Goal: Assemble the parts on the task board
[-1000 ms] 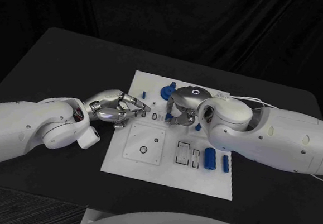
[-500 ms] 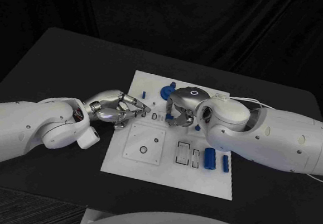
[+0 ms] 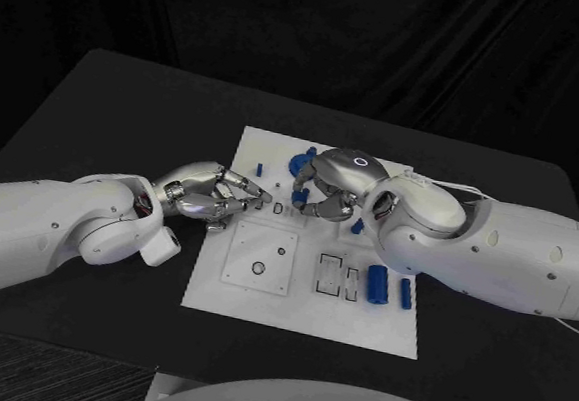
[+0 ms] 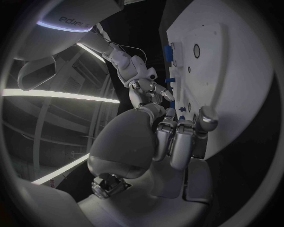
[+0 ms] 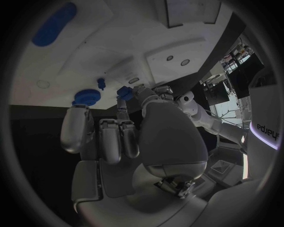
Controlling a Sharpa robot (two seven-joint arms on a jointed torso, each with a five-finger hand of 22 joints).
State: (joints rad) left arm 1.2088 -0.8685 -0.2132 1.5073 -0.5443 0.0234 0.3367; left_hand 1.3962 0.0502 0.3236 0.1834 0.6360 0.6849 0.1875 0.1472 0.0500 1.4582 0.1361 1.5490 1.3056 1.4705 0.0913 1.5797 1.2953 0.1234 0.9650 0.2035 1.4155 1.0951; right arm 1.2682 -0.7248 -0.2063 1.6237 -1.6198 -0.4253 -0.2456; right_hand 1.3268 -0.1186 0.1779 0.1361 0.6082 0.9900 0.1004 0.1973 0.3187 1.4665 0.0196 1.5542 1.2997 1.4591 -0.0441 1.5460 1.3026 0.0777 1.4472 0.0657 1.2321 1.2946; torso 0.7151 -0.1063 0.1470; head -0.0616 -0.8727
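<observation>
The right hand (image 3: 331,198) is pinching a small blue part (image 5: 123,91) over the task board (image 3: 254,302), pointing toward the left hand (image 3: 210,197), whose fingers are curling in, holding nothing.

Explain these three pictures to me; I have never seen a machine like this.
This is a robot with two white arms, each ending in a silver hand. One picture looks down from its head; the two round ones come from cameras at its wrists. On the black table lies a white task board carrying small blue parts, such as two cylinders lying side by side. The left hand and right hand meet above the board's middle, fingers curled. The right one holds a small blue part; the left one is empty.
</observation>
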